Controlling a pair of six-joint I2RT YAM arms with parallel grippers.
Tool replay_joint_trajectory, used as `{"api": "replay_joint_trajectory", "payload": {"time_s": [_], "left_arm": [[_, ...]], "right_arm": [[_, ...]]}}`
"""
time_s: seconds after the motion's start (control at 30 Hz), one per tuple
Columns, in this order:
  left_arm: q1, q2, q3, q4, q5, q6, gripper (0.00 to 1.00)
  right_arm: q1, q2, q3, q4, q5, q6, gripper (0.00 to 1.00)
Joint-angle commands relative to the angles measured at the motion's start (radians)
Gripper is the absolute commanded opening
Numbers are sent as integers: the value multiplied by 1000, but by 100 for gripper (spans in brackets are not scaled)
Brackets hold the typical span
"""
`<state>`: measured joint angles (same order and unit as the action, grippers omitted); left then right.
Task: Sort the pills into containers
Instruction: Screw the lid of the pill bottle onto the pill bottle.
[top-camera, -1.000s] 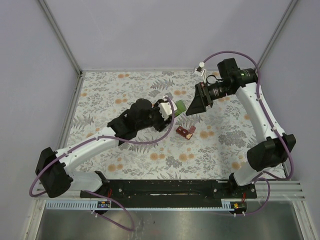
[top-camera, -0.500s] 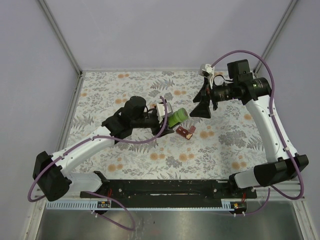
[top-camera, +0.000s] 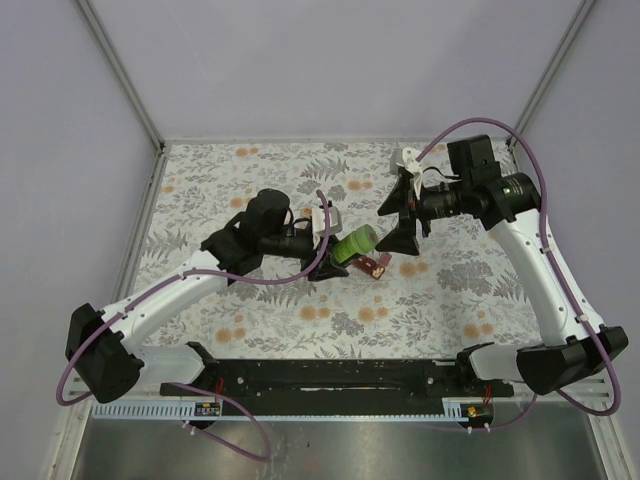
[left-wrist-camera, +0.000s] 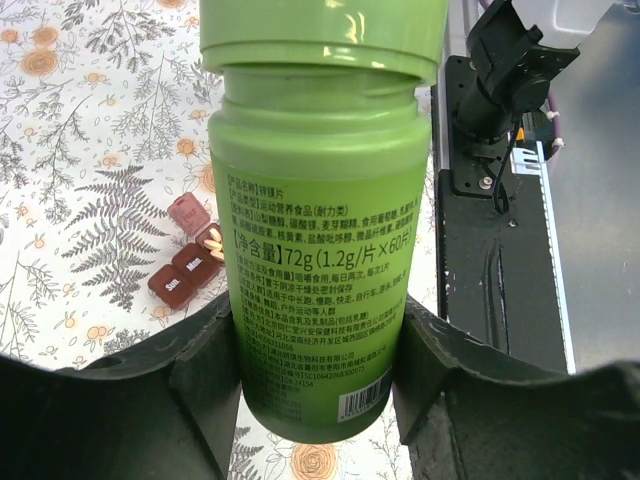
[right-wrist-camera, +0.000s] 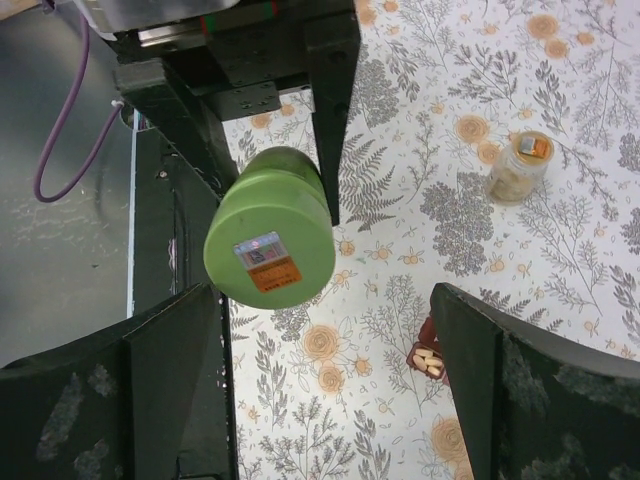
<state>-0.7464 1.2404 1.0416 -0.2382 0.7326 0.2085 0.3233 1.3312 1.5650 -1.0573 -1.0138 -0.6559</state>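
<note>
My left gripper (left-wrist-camera: 318, 350) is shut on the green bottle (left-wrist-camera: 320, 220), gripping its base end. The bottle (top-camera: 355, 243) hangs tilted above the cloth, its capped end (right-wrist-camera: 268, 240) towards my right gripper (right-wrist-camera: 325, 380). That gripper (top-camera: 398, 222) is open, its fingers wide apart and just short of the cap, touching nothing. The dark-red pill box (top-camera: 372, 264) lies on the cloth below the bottle. One lid is up, with pale pills (left-wrist-camera: 212, 245) in that compartment (right-wrist-camera: 428, 358). A small pale-and-orange bottle (right-wrist-camera: 518, 168) stands upright farther off.
A floral cloth (top-camera: 250, 190) with printed orange flowers covers the table. The black base rail (top-camera: 330, 375) runs along the near edge. Pale walls close in the back and both sides.
My left gripper has carried the green bottle right and nearer, over the pill box. My right gripper has swung round to face the bottle's cap.
</note>
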Motion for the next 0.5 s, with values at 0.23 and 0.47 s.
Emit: {"api": "replay_joint_trajectory", "payload": {"time_s": [0.23, 0.47], "left_arm": [[7, -10, 55, 34, 73, -3, 0], [7, -10, 60, 34, 77, -9, 0]], "right_arm": [[75, -40, 3, 39, -9, -30, 100], [102, -33, -14, 66, 0, -11, 99]]}}
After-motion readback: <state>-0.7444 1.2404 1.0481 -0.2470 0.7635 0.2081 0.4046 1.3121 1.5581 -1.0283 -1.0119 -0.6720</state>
